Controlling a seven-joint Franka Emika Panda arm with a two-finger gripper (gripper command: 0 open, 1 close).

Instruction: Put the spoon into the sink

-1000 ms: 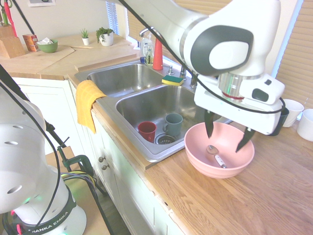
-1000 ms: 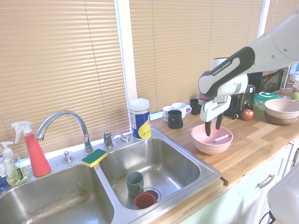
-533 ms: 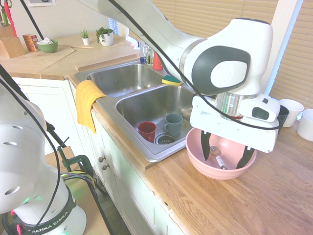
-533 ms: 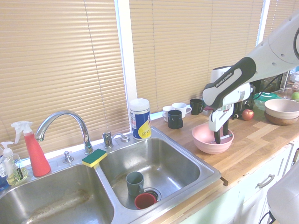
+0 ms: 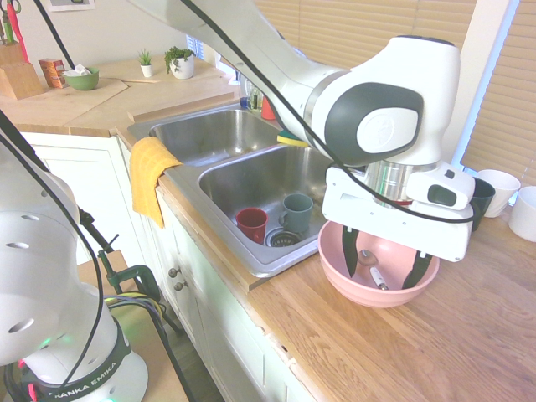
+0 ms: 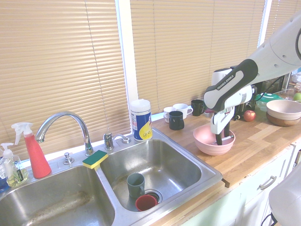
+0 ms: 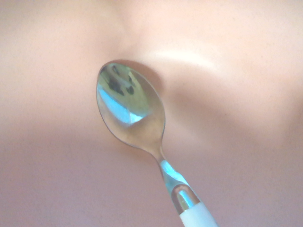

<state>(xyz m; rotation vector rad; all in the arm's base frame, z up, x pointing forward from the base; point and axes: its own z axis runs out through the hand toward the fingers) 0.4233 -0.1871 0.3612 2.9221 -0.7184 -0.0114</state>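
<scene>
The spoon lies inside the pink bowl on the wooden counter, metal bowl end toward the sink, white handle pointing away. In the wrist view the spoon lies mid-frame against the pink bowl's floor. My gripper is lowered into the bowl, open, with one dark finger on each side of the spoon and nothing held. From the second exterior view the gripper hides part of the spoon inside the pink bowl. The sink basin with the drain strainer lies just left of the bowl.
A red cup and a grey-green cup stand in the near basin by the strainer. A yellow cloth hangs over the sink's front edge. Mugs stand behind the bowl; a sponge and faucet sit behind the sink.
The gripper has come down from above the pink bowl into it, its open fingers now straddling the spoon. The spoon has not moved.
</scene>
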